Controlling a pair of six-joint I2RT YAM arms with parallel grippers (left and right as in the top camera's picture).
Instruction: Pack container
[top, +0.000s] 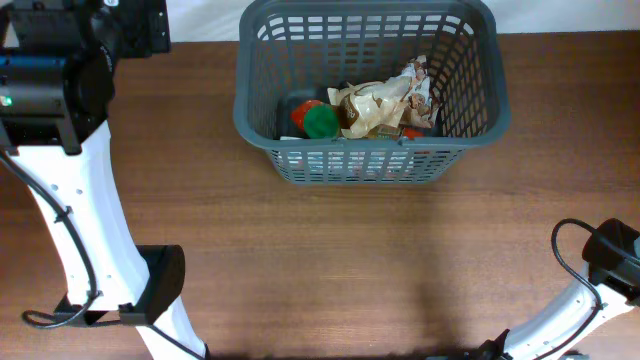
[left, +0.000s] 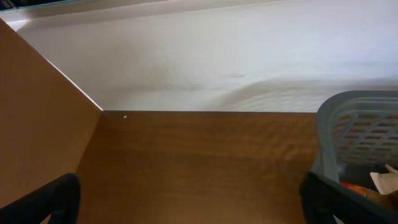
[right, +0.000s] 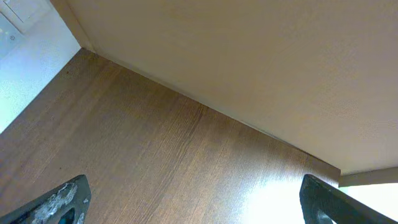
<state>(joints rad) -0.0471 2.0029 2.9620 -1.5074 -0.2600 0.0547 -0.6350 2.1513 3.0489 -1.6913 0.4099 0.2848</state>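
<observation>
The container (top: 243, 110), a large dark grey lattice basket, stands at the far middle of the wooden table. Inside it lie a green round lid (top: 321, 121), a crumpled brown and white packet (top: 385, 100) and some red items. Its rim also shows at the right edge of the left wrist view (left: 354, 102). My left gripper (left: 193, 202) is open and empty over bare wood, to the left of the basket. My right gripper (right: 202, 202) is open and empty over bare wood, with the basket out of its view.
The left arm's body (top: 60, 80) is at the far left corner and its white base link (top: 110, 260) runs down the left side. The right arm (top: 610, 255) with its black cable sits at the near right corner. A white wall (left: 217, 56) borders the table's far edge.
</observation>
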